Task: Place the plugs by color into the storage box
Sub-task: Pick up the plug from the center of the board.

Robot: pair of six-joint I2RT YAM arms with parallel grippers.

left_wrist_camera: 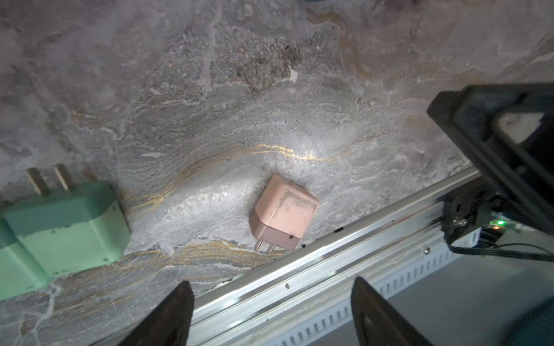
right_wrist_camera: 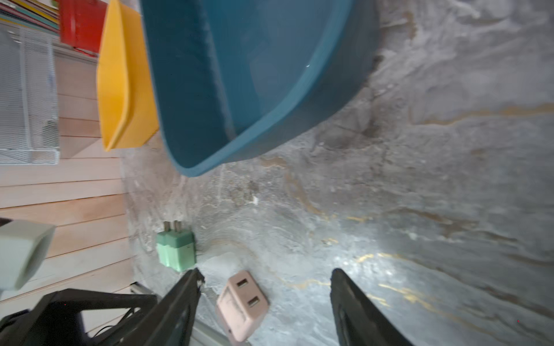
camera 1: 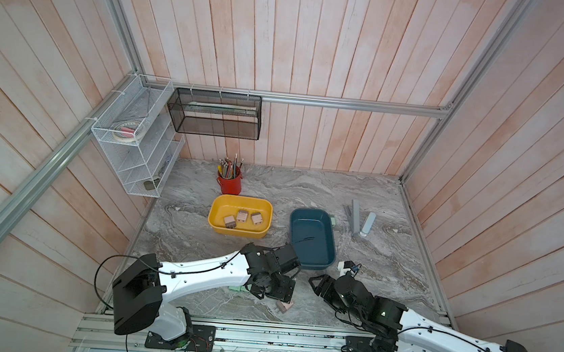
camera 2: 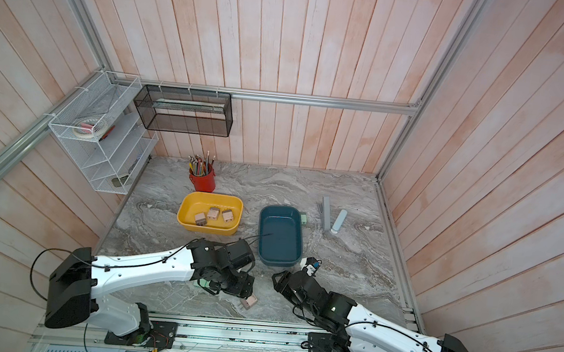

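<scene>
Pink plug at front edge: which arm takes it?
Left, probably: left tool is open over the pink plug, and the yellow bin holding three pink ones is on its side. Right tool is nearer the blue bin.

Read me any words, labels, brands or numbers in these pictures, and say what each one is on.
None can be read.
The pink plug shows only a faint scuffed square outline on one face, no letters.
The green plug, yellow bin, blue bin and red cup show no print.
</scene>
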